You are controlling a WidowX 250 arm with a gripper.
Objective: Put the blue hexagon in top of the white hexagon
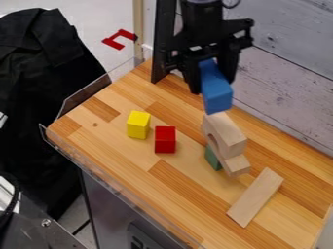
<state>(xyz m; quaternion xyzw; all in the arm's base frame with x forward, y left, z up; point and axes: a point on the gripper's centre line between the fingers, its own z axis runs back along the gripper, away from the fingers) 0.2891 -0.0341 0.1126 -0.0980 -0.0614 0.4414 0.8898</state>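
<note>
held blue block [217,93], red cube [165,140], yellow cube [138,125]

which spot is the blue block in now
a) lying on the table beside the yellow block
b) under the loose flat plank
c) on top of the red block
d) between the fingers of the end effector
d, the blue block is gripped between the fingers of the end effector, away from the yellow block, the red block and the plank

Blue block [216,92], red cube [165,140].
</note>
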